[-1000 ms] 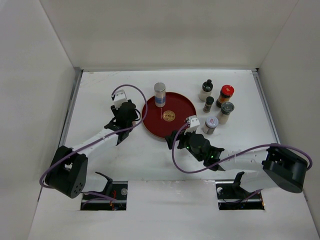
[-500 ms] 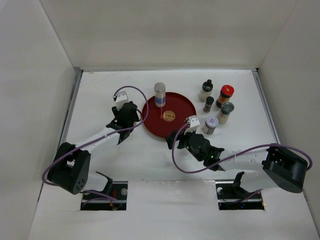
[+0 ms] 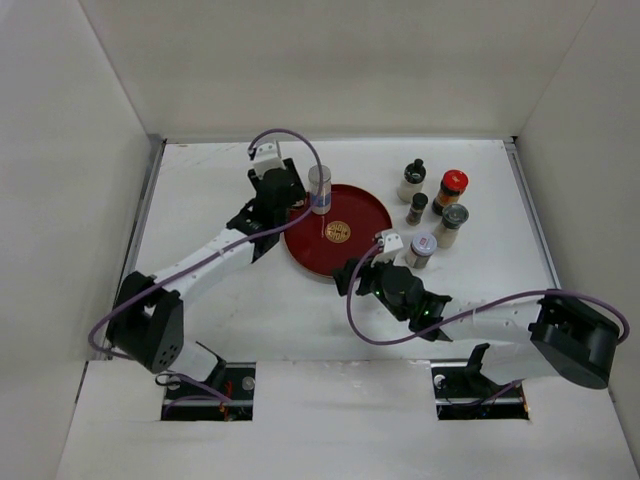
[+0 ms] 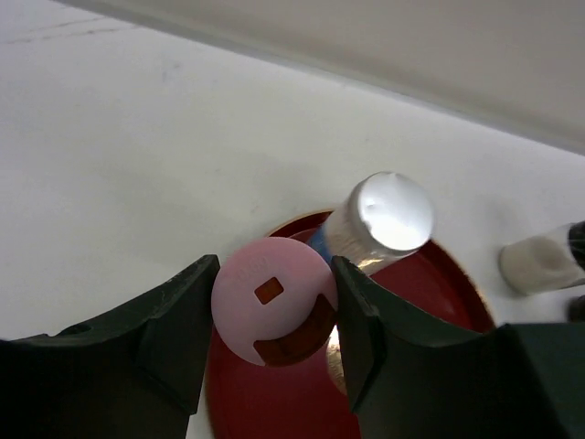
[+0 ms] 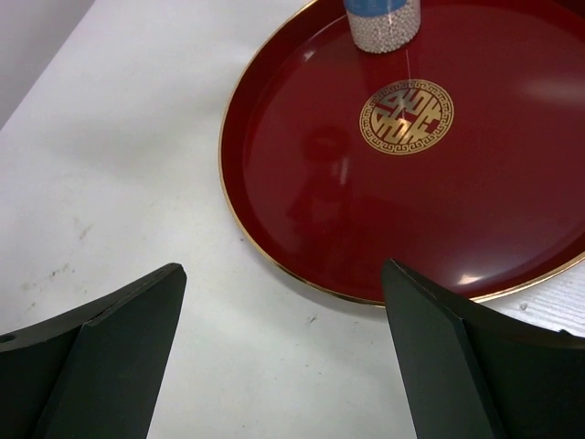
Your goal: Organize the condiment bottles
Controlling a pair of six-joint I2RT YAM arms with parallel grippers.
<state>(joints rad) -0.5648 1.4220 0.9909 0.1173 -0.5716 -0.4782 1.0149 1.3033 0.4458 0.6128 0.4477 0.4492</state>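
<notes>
We find a white table (image 3: 200, 190) between white walls (image 3: 300, 70). The left claw (image 4: 274, 315) is clenched on a pink-capped jar (image 4: 272, 294) over the far-left rim of the red tray (image 3: 365, 235), just beside a silver-capped bottle (image 3: 319, 188) with a blue band. Five more bottles (image 3: 417, 207) cluster right of the tray. Its gold emblem (image 5: 406, 116) we cannot read. The right claw (image 5: 283, 274) gapes, empty.
</notes>
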